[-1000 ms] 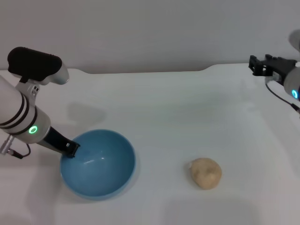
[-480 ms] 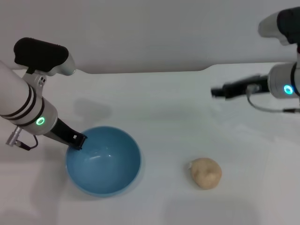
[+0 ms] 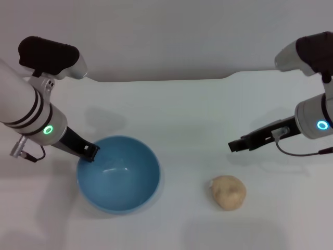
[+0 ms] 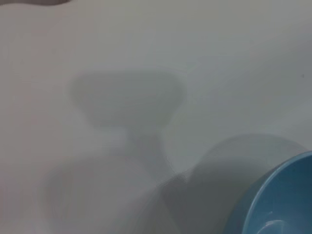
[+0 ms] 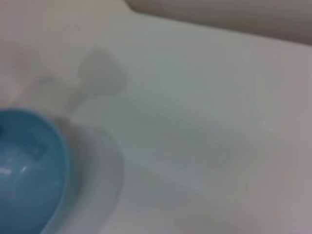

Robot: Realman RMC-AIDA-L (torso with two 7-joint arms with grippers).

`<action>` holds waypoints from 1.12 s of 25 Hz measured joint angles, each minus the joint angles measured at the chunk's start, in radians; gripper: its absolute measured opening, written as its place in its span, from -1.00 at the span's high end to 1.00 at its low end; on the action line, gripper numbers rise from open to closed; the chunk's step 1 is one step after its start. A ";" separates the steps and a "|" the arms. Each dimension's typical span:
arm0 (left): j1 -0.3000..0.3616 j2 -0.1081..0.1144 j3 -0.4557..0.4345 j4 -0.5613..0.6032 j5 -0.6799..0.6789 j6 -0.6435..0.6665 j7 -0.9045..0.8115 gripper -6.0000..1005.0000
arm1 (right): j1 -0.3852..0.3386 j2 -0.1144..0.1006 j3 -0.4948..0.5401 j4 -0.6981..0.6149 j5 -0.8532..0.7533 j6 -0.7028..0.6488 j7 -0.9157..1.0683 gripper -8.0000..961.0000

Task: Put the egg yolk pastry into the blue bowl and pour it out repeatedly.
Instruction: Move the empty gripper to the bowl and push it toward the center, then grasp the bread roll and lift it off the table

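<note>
The blue bowl [image 3: 118, 174] sits at the front left of the white table, open side up and with nothing inside. My left gripper [image 3: 89, 152] is shut on the bowl's far-left rim. The egg yolk pastry [image 3: 228, 192], a small tan lumpy ball, lies on the table to the right of the bowl, well apart from it. My right gripper [image 3: 235, 146] hangs above and slightly right of the pastry, pointing left, clear of it. Part of the blue bowl [image 4: 282, 200] shows in the left wrist view, and the right wrist view also catches the blue bowl [image 5: 27, 170].
The white table [image 3: 182, 114] ends at a grey wall along the back, with a small step in its back edge [image 3: 229, 77] on the right. Bare surface lies between bowl and pastry.
My right arm has swung in from the far right towards the pastry and lowered. My left gripper and the bowl have shifted slightly right. The pastry has not moved.
</note>
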 joint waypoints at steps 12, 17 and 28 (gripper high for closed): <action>-0.042 0.000 0.000 0.009 -0.009 -0.032 -0.014 0.93 | 0.064 0.020 -0.059 0.127 -0.058 0.038 -0.006 0.24; -0.058 0.000 0.000 0.024 -0.013 -0.034 -0.018 0.93 | 0.086 0.029 -0.060 0.160 -0.056 0.038 -0.030 0.24; -0.059 0.000 0.002 0.025 -0.014 -0.039 -0.026 0.93 | 0.165 0.038 -0.128 0.302 -0.044 -0.003 -0.041 0.24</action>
